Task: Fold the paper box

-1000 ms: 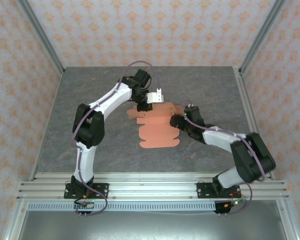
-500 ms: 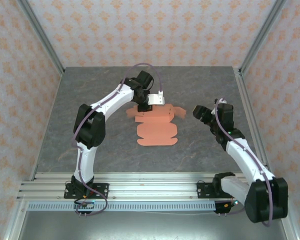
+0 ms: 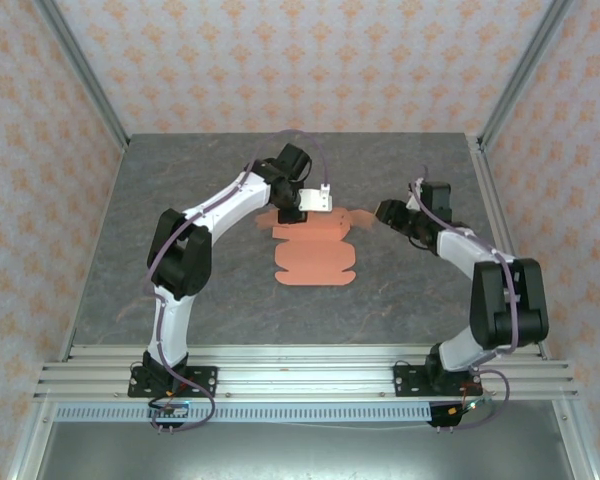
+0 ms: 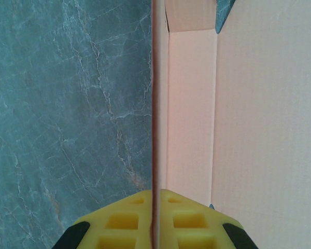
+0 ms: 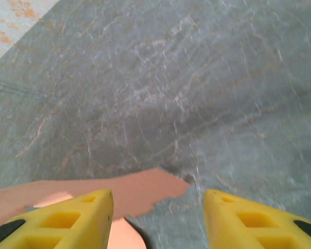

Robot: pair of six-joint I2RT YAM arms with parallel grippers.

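Left wrist, left gripper (image 4: 154, 207) clamped on a panel of paper box (image 4: 249, 129), right gripper (image 5: 158, 199) parted, empty, beside its flap

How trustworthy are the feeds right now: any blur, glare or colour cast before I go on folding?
Top external: even light, no glare, paper box sharp. Left wrist: table tinted teal, the cardboard washed pale, the left hand soft at close range. Right wrist: table veins slightly soft, right hand fairly crisp, no glare.
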